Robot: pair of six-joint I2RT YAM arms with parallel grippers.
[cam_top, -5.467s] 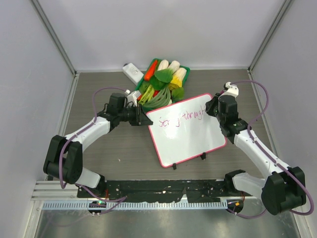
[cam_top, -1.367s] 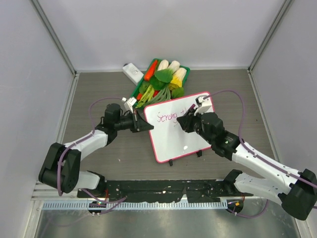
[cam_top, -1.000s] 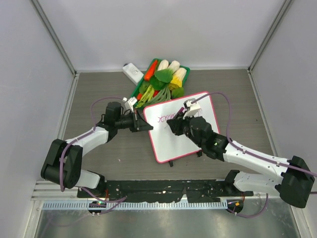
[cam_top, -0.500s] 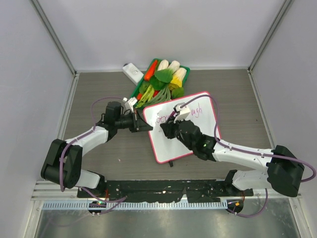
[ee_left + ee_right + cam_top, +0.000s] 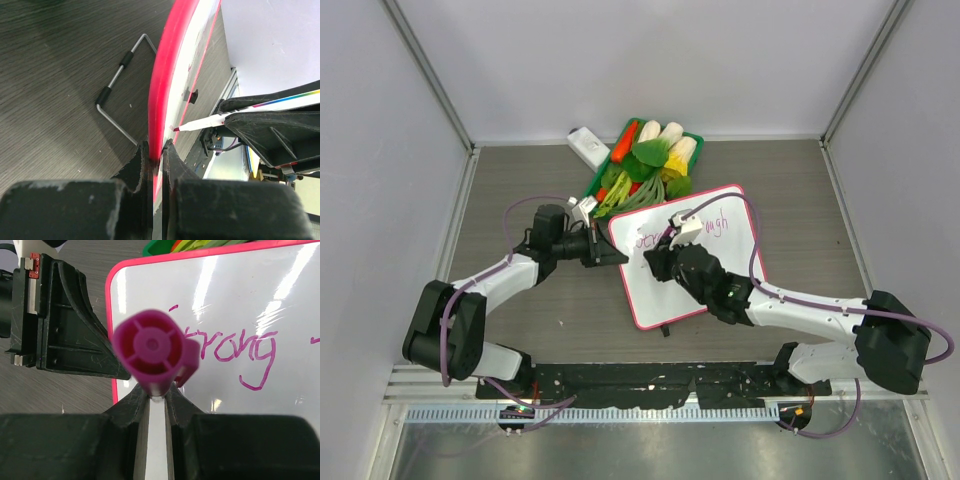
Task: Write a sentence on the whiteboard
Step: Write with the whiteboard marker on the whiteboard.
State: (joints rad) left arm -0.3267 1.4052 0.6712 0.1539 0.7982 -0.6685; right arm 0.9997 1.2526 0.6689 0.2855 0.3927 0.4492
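The whiteboard (image 5: pixel 732 250), white with a pink-red rim, leans on a wire stand in mid-table. My left gripper (image 5: pixel 616 256) is shut on its left rim, seen edge-on in the left wrist view (image 5: pixel 156 150) with the rim (image 5: pixel 165 85) between the jaws. My right gripper (image 5: pixel 655 262) is shut on a magenta marker (image 5: pixel 150 347), whose tip (image 5: pixel 176 129) is at the board's left part, below the writing. The sentence (image 5: pixel 714 226) shows one magenta line; "rong" (image 5: pixel 235 347) reads in the right wrist view, and my arm hides its middle from above.
A green basket of vegetables (image 5: pixel 650 160) stands just behind the board, with a small white block (image 5: pixel 587 146) to its left. The board's wire stand (image 5: pixel 117 92) rests on the dark table behind it. Grey walls close in three sides.
My right gripper has carried the marker from the board's right end across to its left part. The board has shifted slightly left. In the last half second almost nothing moved.
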